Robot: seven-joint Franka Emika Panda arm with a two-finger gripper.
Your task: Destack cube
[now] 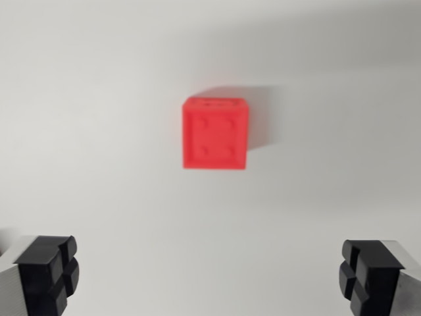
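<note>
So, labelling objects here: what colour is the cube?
The cube is bright red, seen in the wrist view.

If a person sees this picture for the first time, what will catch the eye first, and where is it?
The eye goes first to the bright red cube, slightly blurred, a little above the middle of the wrist view on a plain white surface, with a soft shadow on the wrist view's right. Next come the two black fingertips in the bottom corners; the gripper is wide open, holding nothing. From this angle it is unclear whether the red shape is one cube or a stack.
</note>
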